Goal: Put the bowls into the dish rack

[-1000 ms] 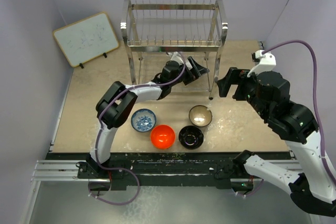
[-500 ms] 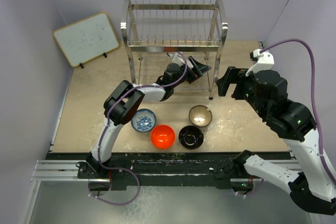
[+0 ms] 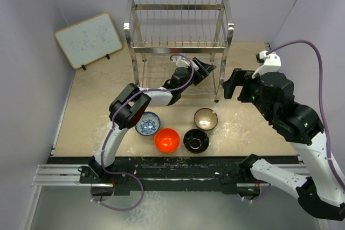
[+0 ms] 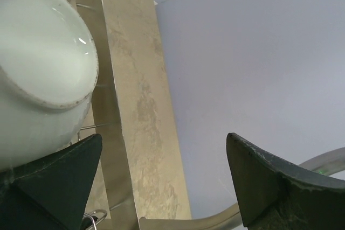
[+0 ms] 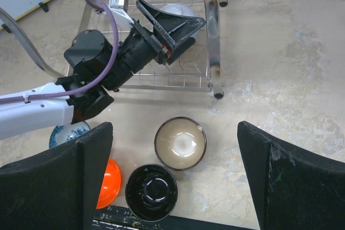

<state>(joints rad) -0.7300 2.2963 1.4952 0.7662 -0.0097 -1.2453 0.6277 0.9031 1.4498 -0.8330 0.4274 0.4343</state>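
Tan table [image 3: 86, 117] from above: shiny steel wire dish rack [image 3: 178, 25] at top centre, four small round bowls [image 3: 167, 140] lower centre. Left wrist: left gripper [image 4: 164, 138] wide open, white bowl [image 4: 38, 52] upper left, maybe touching a finger. Right wrist: right gripper [image 5: 175, 127] wide open.

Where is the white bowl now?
In the right wrist view, the white bowl lies on the lower shelf of the dish rack, near its right post, behind the left hand.

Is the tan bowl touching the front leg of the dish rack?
Apart. In the right wrist view, bare table shows between the tan bowl and the foot of the dish rack leg.
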